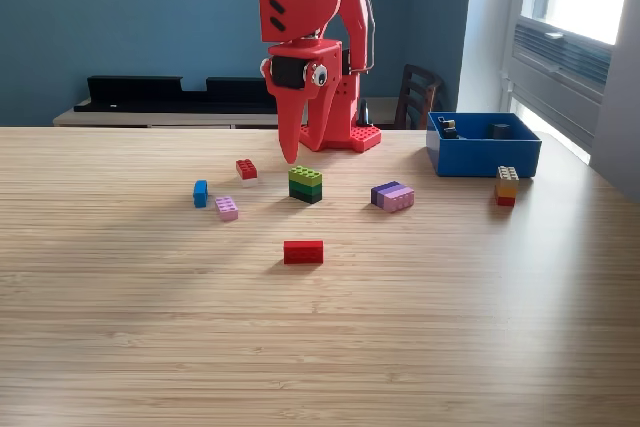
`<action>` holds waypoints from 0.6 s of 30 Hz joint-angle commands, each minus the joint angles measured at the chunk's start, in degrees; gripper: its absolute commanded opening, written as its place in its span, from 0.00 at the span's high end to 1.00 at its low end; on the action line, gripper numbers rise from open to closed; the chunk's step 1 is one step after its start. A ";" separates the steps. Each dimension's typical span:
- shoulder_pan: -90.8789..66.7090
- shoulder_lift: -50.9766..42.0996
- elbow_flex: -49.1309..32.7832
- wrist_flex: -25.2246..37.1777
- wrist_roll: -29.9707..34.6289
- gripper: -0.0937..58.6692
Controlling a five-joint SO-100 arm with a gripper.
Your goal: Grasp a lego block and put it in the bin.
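Note:
My red arm's gripper points straight down at the middle back of the table, its jaws partly open with nothing held. The tip hangs just behind and to the left of a green stacked lego block, and to the right of a small red and white block. Other blocks lie around: blue, pink, purple and pink, a red one nearer the front, and an orange and tan stack. The blue bin stands at the exterior view's right, holding dark pieces.
The arm's red base sits at the table's back edge. A dark chair stands behind the table, and a black shelf unit runs along the blue wall. A window is at the far right.

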 commanded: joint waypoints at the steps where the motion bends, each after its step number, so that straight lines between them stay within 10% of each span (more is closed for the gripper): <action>1: -1.49 8.09 1.49 -0.26 -1.14 0.65; 18: -0.70 9.14 17.58 -8.88 -6.50 0.59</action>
